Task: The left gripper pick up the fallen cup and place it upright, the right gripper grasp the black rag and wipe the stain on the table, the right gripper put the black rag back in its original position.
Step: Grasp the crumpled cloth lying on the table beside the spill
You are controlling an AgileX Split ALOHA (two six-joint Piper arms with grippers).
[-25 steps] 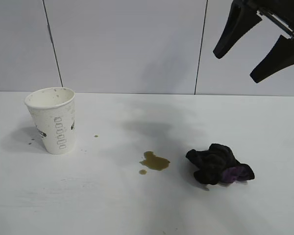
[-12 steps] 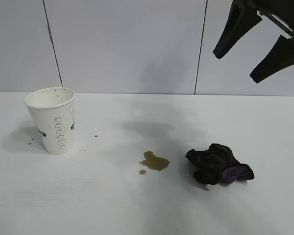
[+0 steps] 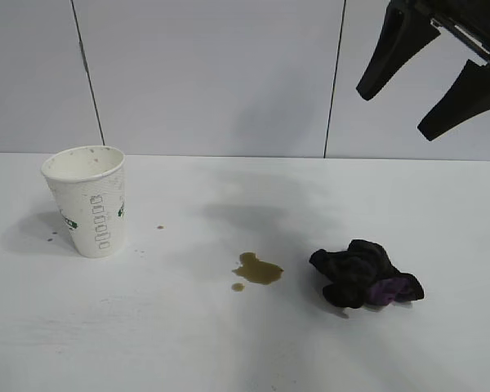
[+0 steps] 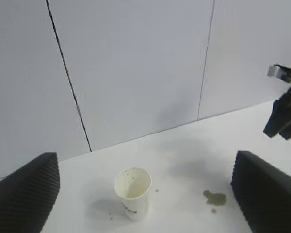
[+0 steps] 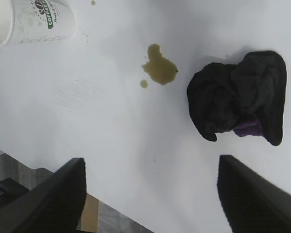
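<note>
White paper cup (image 3: 88,201) stands upright, mouth up, toward the left side of the tabletop (image 3: 147,343), nearer its rear edge than its front; green logo and a column of small boxes show on its wall, brown specks inside the rim. Olive-brown stain (image 3: 257,269) lies near the tabletop's middle, with one small droplet (image 3: 238,287) just beside it on the front side; a tiny brown speck (image 3: 159,227) sits apart, near the cup. Black rag (image 3: 365,273), bunched, with a purple patch, rests just right of the stain, not touching it. Nothing lies between cup, stain and rag.

Right gripper (image 3: 433,69) hangs high above the rag's side of the table, its two fingers spread apart and empty; in the right wrist view the rag (image 5: 240,97) and stain (image 5: 160,67) lie well beyond the fingertips (image 5: 63,189). Left gripper (image 4: 145,194), seen only in its own wrist view, has its fingers wide apart and empty, the cup (image 4: 133,192) framed between them but far off. Both grippers are cut off by picture edges; the logo's lettering is hard to make out.
</note>
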